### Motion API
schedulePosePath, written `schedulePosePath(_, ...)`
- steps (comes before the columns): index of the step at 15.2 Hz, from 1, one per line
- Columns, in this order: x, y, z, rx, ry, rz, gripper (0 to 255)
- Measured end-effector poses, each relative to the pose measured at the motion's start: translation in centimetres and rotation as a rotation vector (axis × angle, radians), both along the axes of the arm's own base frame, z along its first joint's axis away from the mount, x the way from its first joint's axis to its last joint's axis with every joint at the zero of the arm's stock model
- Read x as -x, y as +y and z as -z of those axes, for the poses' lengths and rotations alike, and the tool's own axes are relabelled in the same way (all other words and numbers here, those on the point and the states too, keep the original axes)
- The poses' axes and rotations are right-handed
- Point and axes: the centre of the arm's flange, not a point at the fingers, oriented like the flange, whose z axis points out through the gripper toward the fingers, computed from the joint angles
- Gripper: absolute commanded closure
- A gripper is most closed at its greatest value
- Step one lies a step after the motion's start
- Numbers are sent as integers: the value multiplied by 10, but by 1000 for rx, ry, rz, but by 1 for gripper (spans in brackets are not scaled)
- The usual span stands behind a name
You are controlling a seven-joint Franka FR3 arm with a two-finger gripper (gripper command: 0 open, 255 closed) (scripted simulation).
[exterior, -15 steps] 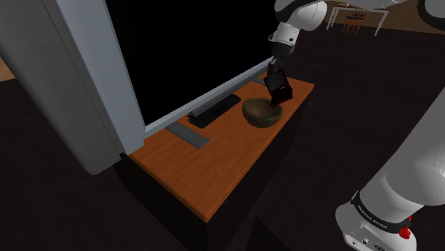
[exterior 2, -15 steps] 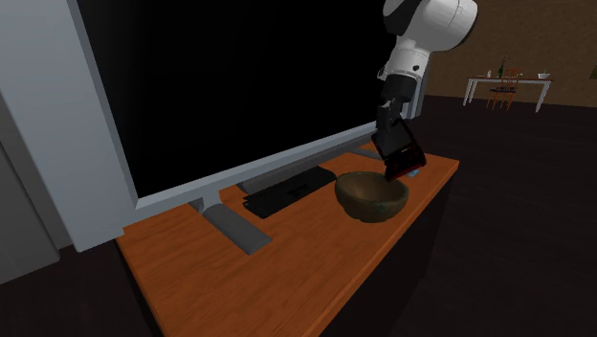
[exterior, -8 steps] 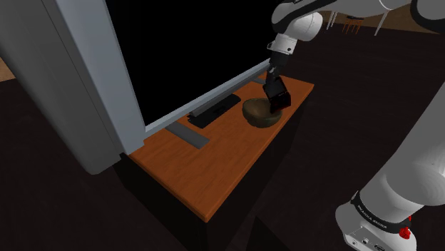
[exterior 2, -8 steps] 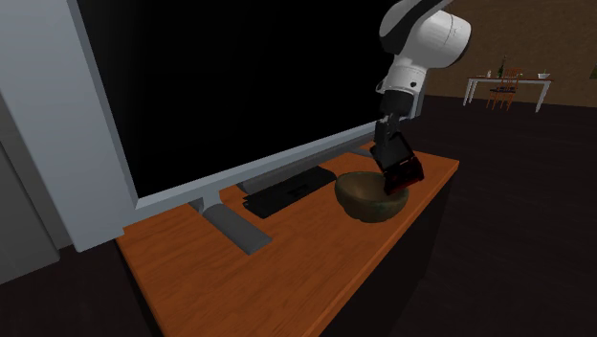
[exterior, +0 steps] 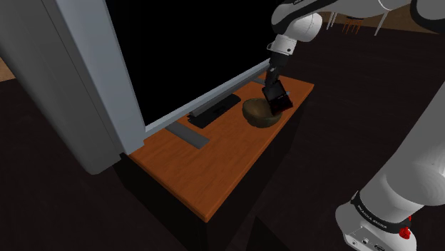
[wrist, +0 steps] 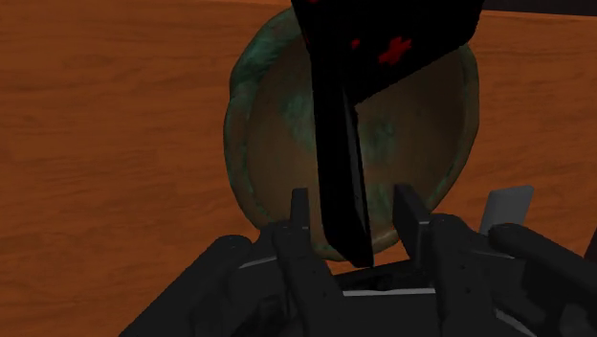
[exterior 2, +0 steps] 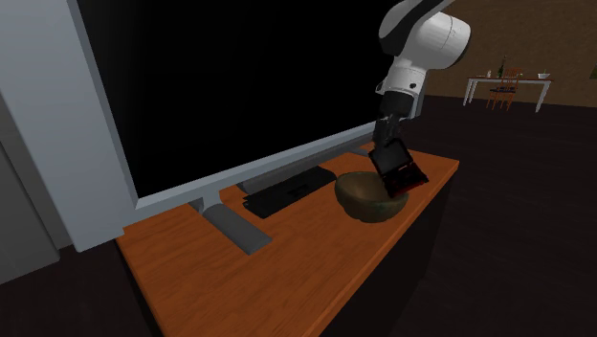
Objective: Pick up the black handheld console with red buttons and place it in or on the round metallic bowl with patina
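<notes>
A black handheld console (exterior: 278, 98) (exterior 2: 398, 165) with red buttons (wrist: 335, 115) hangs tilted just over the round greenish-brown bowl (exterior: 258, 113) (exterior 2: 368, 199) (wrist: 421, 144). Its lower end is near the bowl's rim on the side towards the table's end. My gripper (exterior: 272, 80) (exterior 2: 386, 134) (wrist: 352, 215) is directly above the bowl and open. In the wrist view the console's narrow edge stands between the fingers (wrist: 299, 218), with a gap on each side, so neither finger touches it.
The bowl sits near the end of an orange wooden table (exterior: 214, 164). A large black screen in a grey frame (exterior 2: 230, 177) runs along the back, with a grey foot (exterior: 191, 135). A flat black bar (exterior: 214, 110) lies before it.
The gripper stayed in about the same place. The console now tilts flatter than half a second ago, and the fingers stand off it.
</notes>
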Motion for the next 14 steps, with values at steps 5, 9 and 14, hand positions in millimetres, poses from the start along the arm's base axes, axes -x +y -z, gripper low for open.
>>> schedulePosePath(5, 0, 0, 0, 0, 0, 0, 0)
schedulePosePath(9, 0, -11, -39, 0, -2, 0, 0)
schedulePosePath(14, -2, -17, -47, 0, 0, 0, 0)
